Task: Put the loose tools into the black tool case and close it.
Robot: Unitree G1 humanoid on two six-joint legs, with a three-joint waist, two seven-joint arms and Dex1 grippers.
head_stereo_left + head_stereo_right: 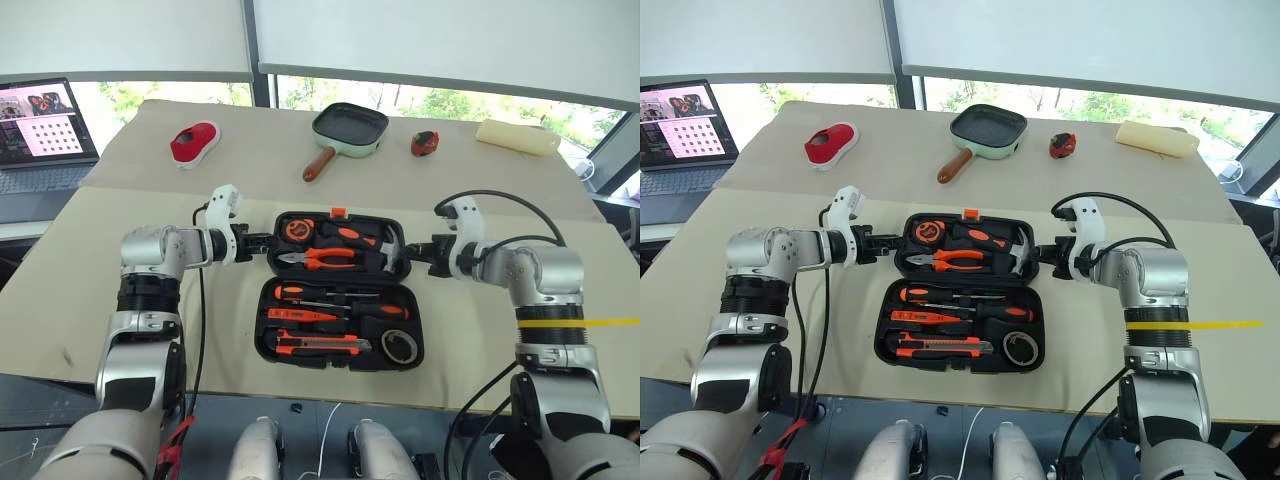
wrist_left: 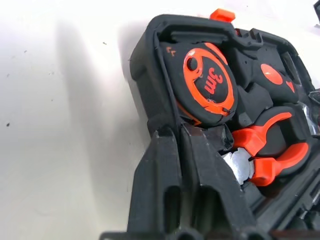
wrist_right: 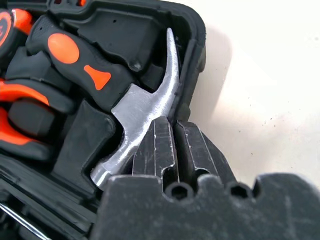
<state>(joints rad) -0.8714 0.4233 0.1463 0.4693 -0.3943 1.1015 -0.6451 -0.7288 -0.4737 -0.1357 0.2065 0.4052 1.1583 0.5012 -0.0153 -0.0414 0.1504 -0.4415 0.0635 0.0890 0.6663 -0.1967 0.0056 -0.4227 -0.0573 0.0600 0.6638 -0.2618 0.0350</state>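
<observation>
The left end effector (image 1: 262,243) has its two black fingers pressed together, tips at the left rim of the far half of the rectangular black plastic tool case (image 1: 338,290); whether they pinch that rim cannot be told. The right end effector (image 1: 414,249) is likewise closed, its fingertips against the case's right rim beside the steel-headed hammer (image 3: 135,110). Between the two, the case lies open and flat on the beige cloth-covered table (image 1: 90,270). Its far half holds the round orange-and-black tape measure (image 2: 207,82), the orange-handled pliers (image 1: 318,258) and the hammer. Its near half holds two orange-and-black-handled screwdrivers (image 1: 310,293), the orange-black utility knife (image 1: 318,345) and the grey-black tape roll (image 1: 400,345). Farther off stand a green frying pan (image 1: 350,128), a red-and-white object (image 1: 194,143) and a laptop (image 1: 40,125) beneath windows.
</observation>
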